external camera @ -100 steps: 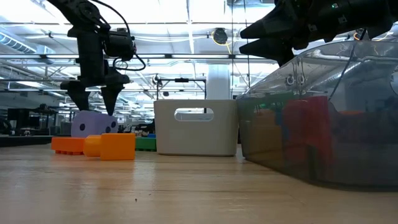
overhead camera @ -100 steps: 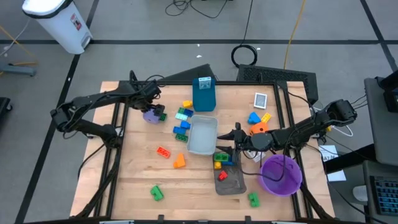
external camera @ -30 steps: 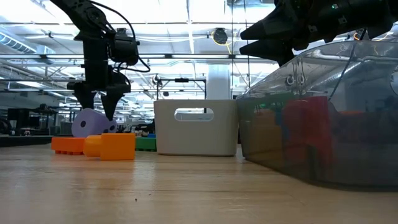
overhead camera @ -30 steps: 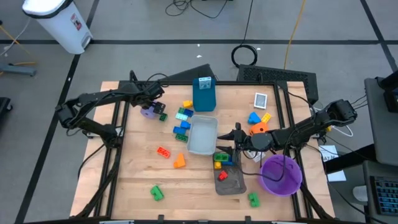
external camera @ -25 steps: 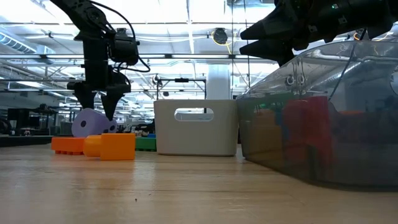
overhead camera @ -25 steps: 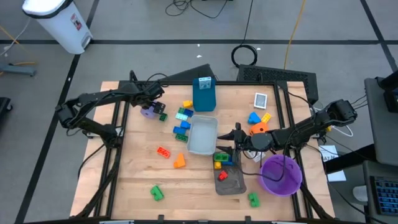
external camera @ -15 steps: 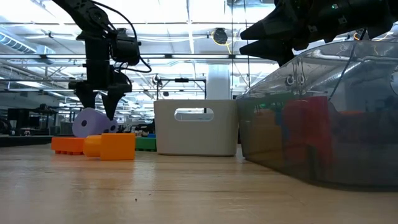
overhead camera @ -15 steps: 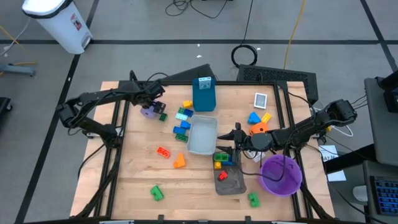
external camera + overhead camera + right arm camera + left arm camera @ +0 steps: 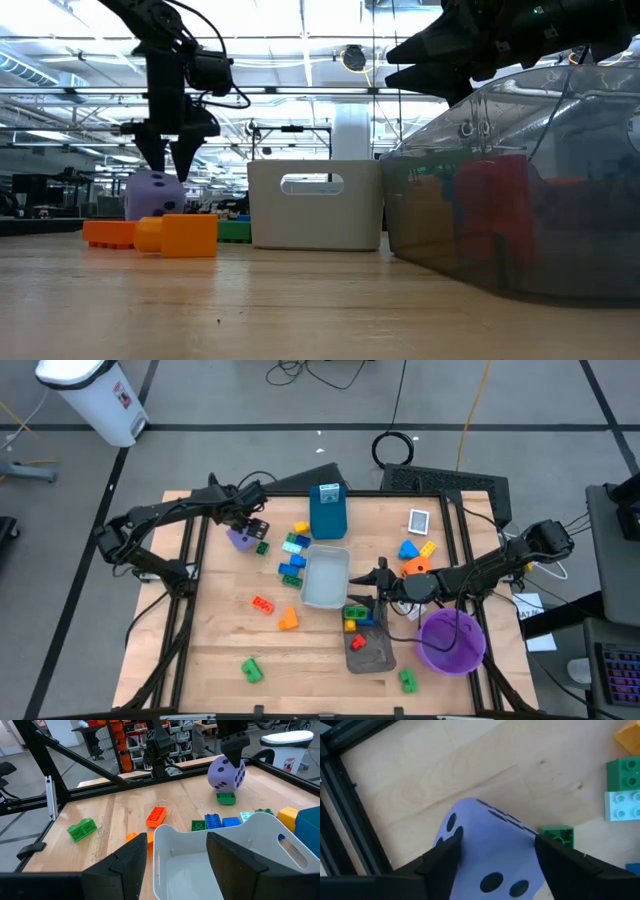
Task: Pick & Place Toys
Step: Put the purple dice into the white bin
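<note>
The purple die [image 9: 240, 539] with dark dots is at the table's far left, under my left gripper [image 9: 250, 526], which is closing on it. The low view shows the die [image 9: 155, 193] below the fingers, behind orange bricks [image 9: 160, 234]. A small green brick [image 9: 558, 834] lies on the wood just beside it. My right gripper [image 9: 377, 575] hangs open, nearly level, at the right rim of the white tray [image 9: 325, 576], with nothing between its fingers. Coloured bricks lie scattered about. My left gripper is closing to pinch the purple die by two opposite faces [image 9: 456, 833] between its two fingers [image 9: 438, 861], coming steeply from above. The die sits below the fingers with one corner turned up. In the right wrist view the die [image 9: 226, 772] looks slightly above the wood.
A blue box [image 9: 328, 511] stands at the far middle. A grey tray [image 9: 372, 652] with bricks and a purple bowl [image 9: 452, 641] are at the near right. An orange die [image 9: 416, 567] and loose bricks [image 9: 292, 555] lie around the white tray. Bare wood lies at the near left.
My left gripper's fingers are coming together onto the purple die and the gripper has risen a little. The die has turned between the closing fingers but is still about where it was. The right arm has kept still.
</note>
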{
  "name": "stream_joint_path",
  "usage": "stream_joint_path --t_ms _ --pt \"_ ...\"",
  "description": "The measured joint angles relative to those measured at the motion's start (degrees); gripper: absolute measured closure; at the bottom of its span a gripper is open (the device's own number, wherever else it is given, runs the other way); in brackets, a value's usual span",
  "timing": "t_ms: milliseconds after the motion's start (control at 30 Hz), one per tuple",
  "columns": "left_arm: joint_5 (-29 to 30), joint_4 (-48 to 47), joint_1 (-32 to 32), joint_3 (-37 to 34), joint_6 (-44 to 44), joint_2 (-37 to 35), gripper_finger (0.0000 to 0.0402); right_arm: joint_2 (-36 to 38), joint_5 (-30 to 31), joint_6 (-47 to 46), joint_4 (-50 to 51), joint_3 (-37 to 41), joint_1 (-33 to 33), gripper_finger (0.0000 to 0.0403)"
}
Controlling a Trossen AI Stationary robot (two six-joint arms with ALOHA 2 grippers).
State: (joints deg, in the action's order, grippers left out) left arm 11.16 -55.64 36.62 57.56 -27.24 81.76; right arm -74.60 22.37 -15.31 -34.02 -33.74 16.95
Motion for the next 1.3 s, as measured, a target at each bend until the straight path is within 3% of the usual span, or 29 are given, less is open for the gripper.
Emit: stream_joint_path --t_ms 167,567,967,1300 --pt "-0.29 -1.63 -0.02 0.09 0.01 -0.05 0.0174 0.01 0.0 0.0 0.0 0.0 0.0 0.0206" --pt "-6.43 -6.33 -0.9 0.37 3.87 -0.25 0.0177 0.0 0.0 -0.02 0.0 0.0 0.01 0.0206" --pt "-3.43 -10.42 -8.17 0.24 8.05 -0.2 0.0176 0.01 0.0 -0.02 0.0 0.0 0.0 0.0206" --pt "-3.84 -8.88 -6.75 0.17 7.99 -0.16 0.0176 0.01 0.0 -0.02 0.0 0.0 0.0 0.0206"
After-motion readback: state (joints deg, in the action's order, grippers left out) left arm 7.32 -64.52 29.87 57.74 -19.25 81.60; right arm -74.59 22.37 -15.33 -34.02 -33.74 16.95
